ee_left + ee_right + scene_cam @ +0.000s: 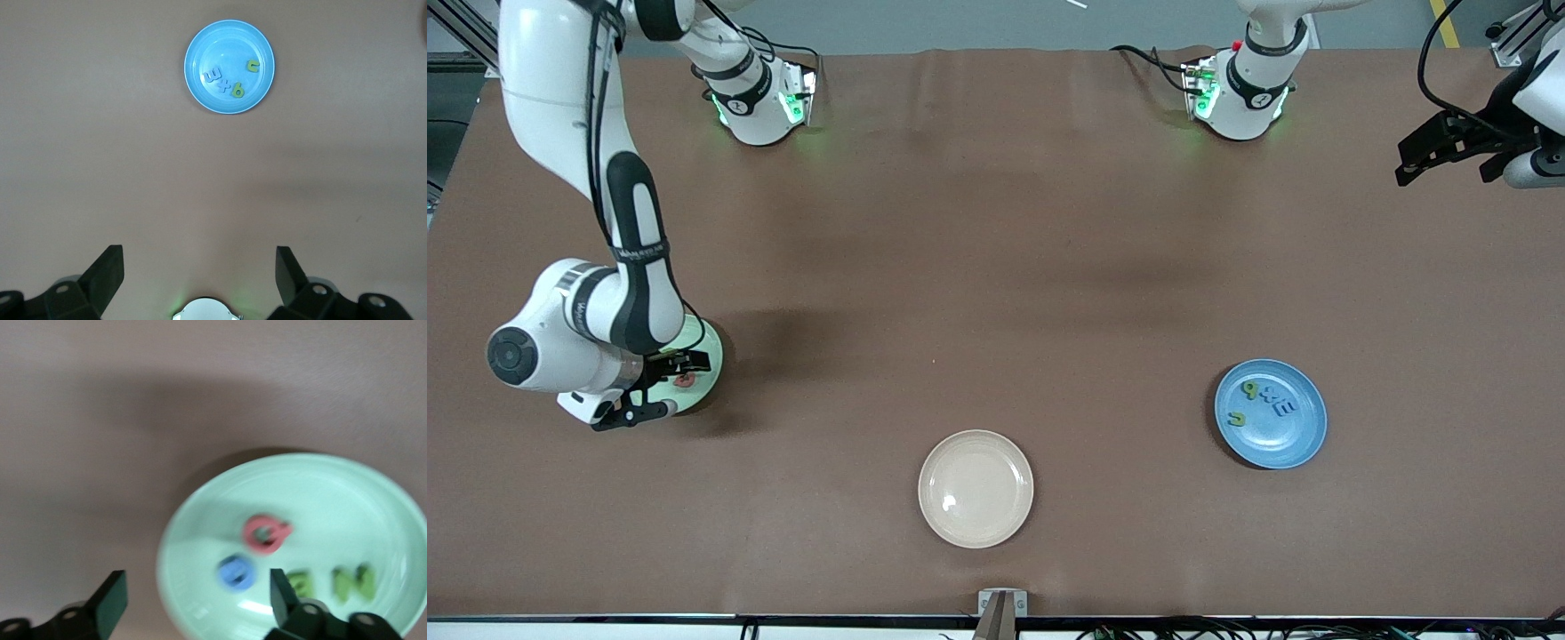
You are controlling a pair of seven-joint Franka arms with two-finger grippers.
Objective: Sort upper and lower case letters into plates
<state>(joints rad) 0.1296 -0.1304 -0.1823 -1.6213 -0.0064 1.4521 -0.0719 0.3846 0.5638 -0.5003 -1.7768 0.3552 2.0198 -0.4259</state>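
Letters: pink one point(265, 533) beside blue and green in mint plate point(710, 348) under wide-open, empty right tool point(193, 603); likely light, stiff, edge-pinchable; left tool point(200, 273) open, empty, waiting.

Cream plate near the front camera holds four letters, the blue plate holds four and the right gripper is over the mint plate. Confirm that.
Not quite: the cream plate holds nothing, as the front view shows. The rest stands: the blue plate holds four letters, and the right gripper is open over the mint plate.
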